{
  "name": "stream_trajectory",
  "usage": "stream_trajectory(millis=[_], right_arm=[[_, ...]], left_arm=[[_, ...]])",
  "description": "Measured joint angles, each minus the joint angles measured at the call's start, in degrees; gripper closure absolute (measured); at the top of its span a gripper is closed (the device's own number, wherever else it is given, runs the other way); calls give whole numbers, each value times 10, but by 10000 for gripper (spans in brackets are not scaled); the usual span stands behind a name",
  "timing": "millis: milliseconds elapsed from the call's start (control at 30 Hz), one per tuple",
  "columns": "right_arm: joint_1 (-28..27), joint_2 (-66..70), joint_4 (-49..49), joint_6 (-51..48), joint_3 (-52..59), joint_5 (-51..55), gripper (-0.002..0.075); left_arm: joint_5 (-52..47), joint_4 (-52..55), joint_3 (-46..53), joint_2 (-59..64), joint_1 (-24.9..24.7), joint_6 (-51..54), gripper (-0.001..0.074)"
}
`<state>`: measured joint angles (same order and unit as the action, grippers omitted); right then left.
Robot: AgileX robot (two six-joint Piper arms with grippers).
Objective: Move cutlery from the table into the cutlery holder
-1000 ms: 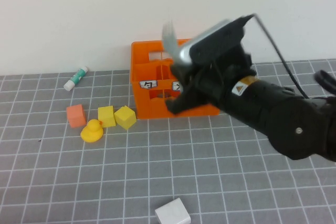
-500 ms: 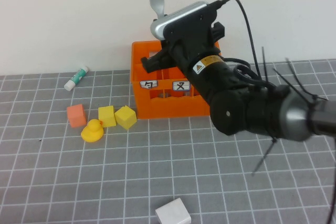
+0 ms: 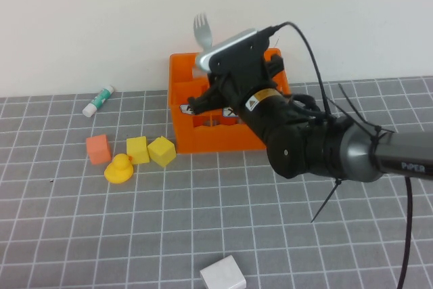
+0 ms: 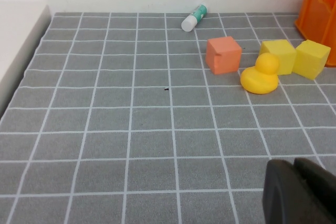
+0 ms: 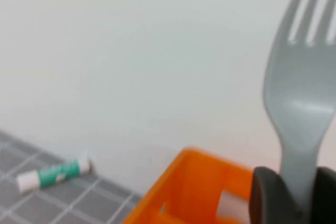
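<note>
Right gripper above bright orange plastic crate, clamped on handle of light grey plastic fork. Fork upright, tines up, poised over crate's rear compartments, clear of dark grey gridded table. Right wrist view: dark fingers pinch fork high on handle, crate rim just below. Left gripper hangs over table away from crate; cannot tell its state. Beside crate: two yellow cubes, yellow duck, small orange cube. Glue stick near wall; white block at near edge.
</note>
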<state>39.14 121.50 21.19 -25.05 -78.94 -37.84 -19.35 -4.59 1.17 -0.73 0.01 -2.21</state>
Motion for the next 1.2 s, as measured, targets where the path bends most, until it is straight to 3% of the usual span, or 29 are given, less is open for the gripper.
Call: stream_trajectory(millis=[133,300,500,700,833,1200], right_arm=[[-3,6,0,0,0,10,485],[-13,4,21,-1,0,14,459],[-16,-67,71,-5,0,166,463],[-11,-197,43,-64,23,353,587],[7,-285,37,-102,78,399,695],[26,-553,22,-157,280,500,727]], left_arm=[[0,0,0,0,0,1,736],[0,0,0,0,0,1,736],[0,0,0,0,0,1,736],[0,0,0,0,0,1,736],[0,0,0,0,0,1,736],[0,0,0,0,0,1,736]])
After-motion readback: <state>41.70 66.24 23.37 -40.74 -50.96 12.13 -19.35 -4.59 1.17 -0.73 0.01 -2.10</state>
